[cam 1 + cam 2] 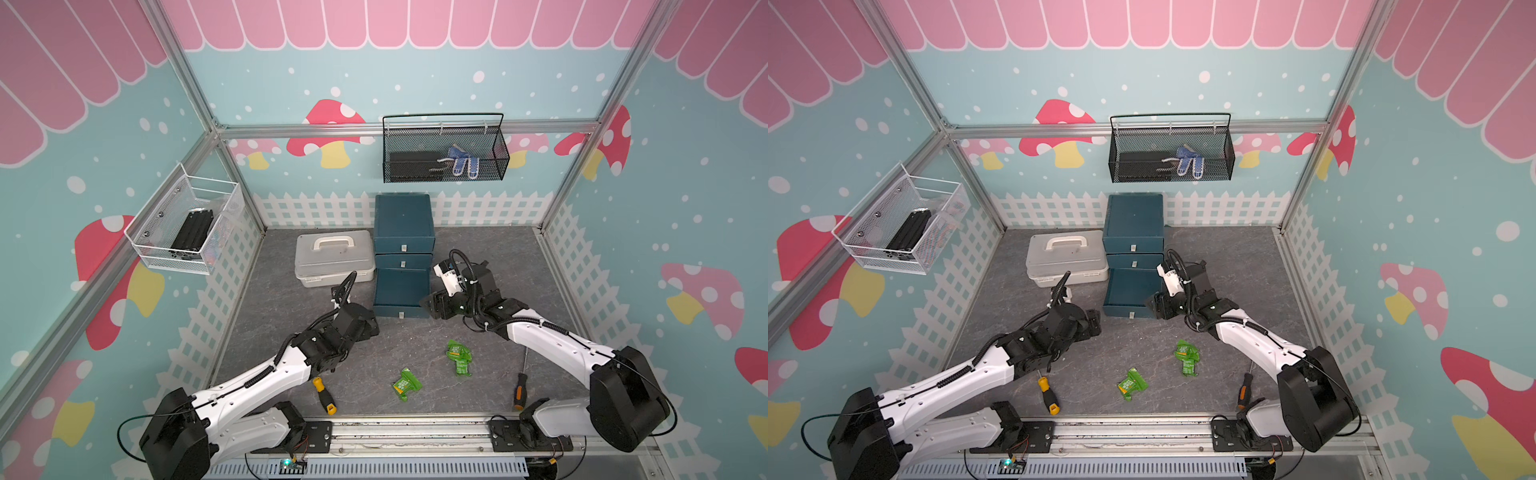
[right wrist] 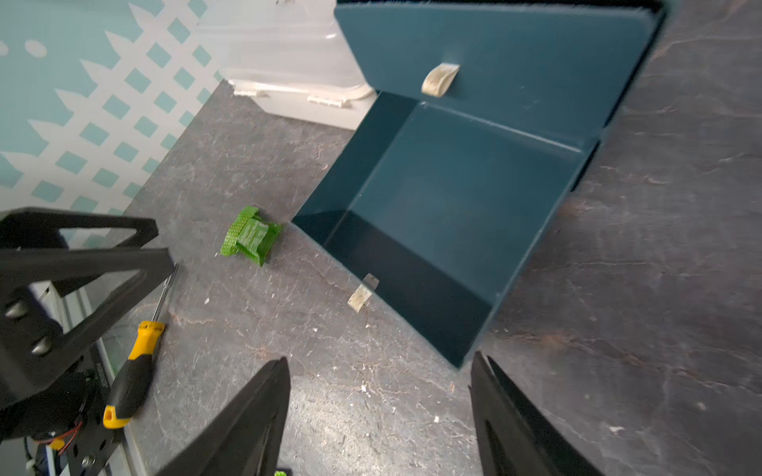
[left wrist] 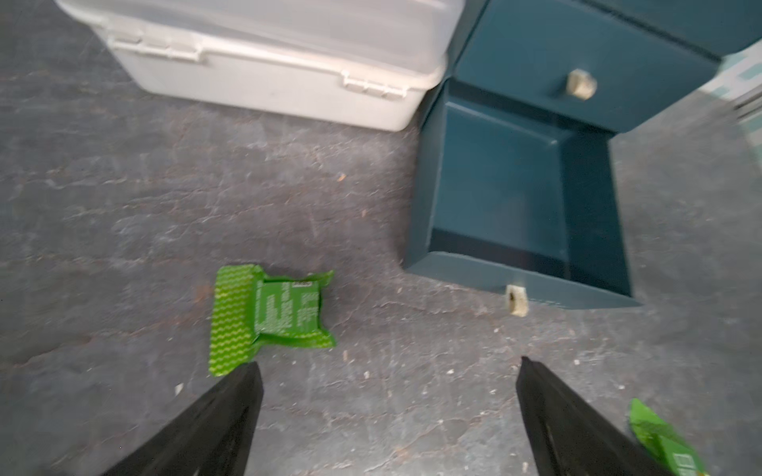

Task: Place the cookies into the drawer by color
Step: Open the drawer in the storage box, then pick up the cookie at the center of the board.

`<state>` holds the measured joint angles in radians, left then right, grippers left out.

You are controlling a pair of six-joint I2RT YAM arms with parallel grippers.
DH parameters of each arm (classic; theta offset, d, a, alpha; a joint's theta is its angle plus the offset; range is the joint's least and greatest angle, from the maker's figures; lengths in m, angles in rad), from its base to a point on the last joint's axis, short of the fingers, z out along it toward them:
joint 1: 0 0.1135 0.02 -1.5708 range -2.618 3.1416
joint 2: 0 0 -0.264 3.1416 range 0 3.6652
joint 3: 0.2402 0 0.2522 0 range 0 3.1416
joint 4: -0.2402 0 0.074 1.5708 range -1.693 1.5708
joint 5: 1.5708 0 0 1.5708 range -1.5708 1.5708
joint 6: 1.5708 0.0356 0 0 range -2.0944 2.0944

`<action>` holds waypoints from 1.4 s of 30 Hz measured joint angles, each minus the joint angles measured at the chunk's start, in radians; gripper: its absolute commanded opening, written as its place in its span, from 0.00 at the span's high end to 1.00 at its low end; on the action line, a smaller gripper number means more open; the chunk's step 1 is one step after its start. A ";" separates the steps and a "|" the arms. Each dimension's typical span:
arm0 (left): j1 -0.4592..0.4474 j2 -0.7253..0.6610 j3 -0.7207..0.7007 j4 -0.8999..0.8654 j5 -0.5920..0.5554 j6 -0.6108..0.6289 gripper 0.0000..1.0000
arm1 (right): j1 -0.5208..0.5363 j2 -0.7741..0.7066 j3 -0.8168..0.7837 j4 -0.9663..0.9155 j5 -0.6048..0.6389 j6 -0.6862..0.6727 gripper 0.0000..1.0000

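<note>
The teal drawer cabinet (image 1: 403, 224) stands at the back of the floor, and its bottom drawer (image 1: 401, 309) is pulled out and empty inside. Green cookies lie on the floor in both top views: one packet (image 1: 406, 384) and a small clump (image 1: 459, 357) to its right. My left gripper (image 3: 387, 371) is open just left of the drawer front, with a green cookie (image 3: 268, 317) beyond one fingertip. My right gripper (image 2: 379, 362) is open at the drawer's right front corner (image 2: 457, 362), nothing between its fingers. No orange or black cookies show.
A pale grey lidded case (image 1: 332, 257) sits left of the cabinet. A yellow-handled screwdriver (image 1: 324, 395) lies near the left arm, an orange-handled one (image 1: 519, 390) near the right arm. Wire baskets (image 1: 444, 153) hang on the back and left walls.
</note>
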<state>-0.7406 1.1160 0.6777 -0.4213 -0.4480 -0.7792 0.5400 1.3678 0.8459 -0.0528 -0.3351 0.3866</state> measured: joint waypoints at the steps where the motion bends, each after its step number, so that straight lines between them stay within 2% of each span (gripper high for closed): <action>1: 0.008 0.010 0.000 -0.017 0.003 -0.003 0.01 | 0.009 0.000 0.000 -0.001 -0.001 0.000 0.29; 7: 0.108 0.029 -0.095 0.005 0.069 -0.033 0.01 | 0.019 -0.002 0.000 0.000 -0.006 -0.004 0.29; 13: 0.114 0.048 -0.139 0.082 0.166 -0.052 0.01 | 0.024 -0.019 0.000 0.001 0.004 -0.006 0.29; 22: 0.171 0.222 -0.140 0.236 0.293 -0.063 0.01 | 0.025 -0.019 0.000 0.001 0.003 -0.010 0.28; 31: 0.251 0.295 -0.136 0.390 0.302 -0.048 0.01 | 0.032 -0.019 0.000 0.002 0.003 -0.013 0.28; 36: 0.270 0.357 -0.084 0.364 0.229 -0.021 0.01 | 0.032 -0.007 0.000 0.002 0.005 -0.016 0.28; 42: 0.293 0.470 0.023 0.334 0.189 0.026 0.08 | 0.032 0.022 0.000 -0.003 0.012 -0.027 0.29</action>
<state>-0.4473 1.5864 0.7006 -0.0875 -0.2588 -0.7532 0.5724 1.3899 0.8455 -0.0559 -0.3229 0.3599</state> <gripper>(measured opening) 0.933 0.712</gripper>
